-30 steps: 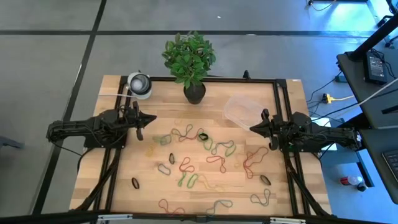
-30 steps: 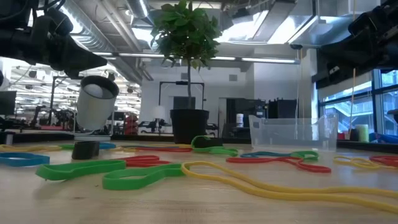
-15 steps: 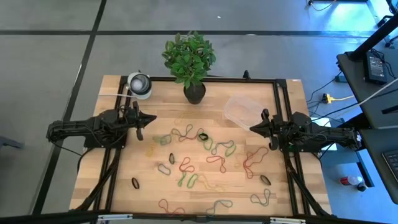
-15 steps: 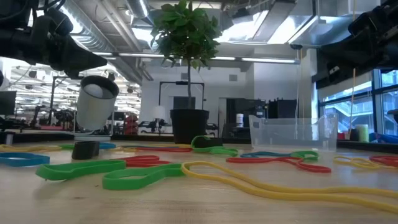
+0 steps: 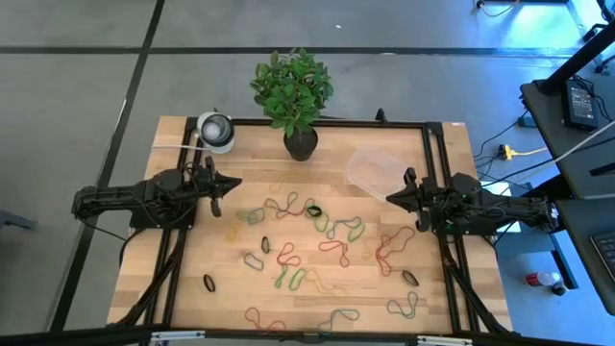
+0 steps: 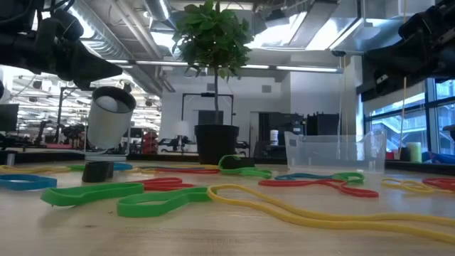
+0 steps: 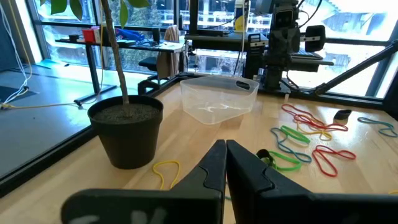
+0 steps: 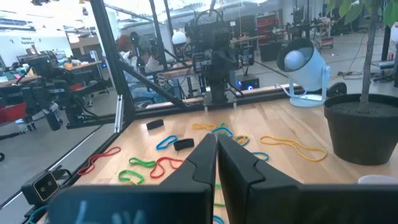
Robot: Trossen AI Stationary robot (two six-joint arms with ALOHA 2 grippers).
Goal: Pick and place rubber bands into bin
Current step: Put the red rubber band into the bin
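Several rubber bands (image 5: 317,235) in red, green, yellow, blue and black lie flat and scattered over the middle and near half of the wooden table (image 5: 173,288). The clear plastic bin (image 5: 373,170) stands on the table at the far right, also in the left wrist view (image 7: 217,98) and the low view (image 6: 335,153). My left gripper (image 5: 235,182) hovers shut at the table's left side, pointing level toward the middle. My right gripper (image 5: 390,197) hovers shut at the right side, just on the near side of the bin. Neither holds anything.
A black plant pot (image 5: 300,142) with a leafy plant stands at the far middle edge. A round white-and-grey object (image 5: 216,131) sits at the far left corner. A black frame (image 5: 432,173) runs along the table's far, left and right sides.
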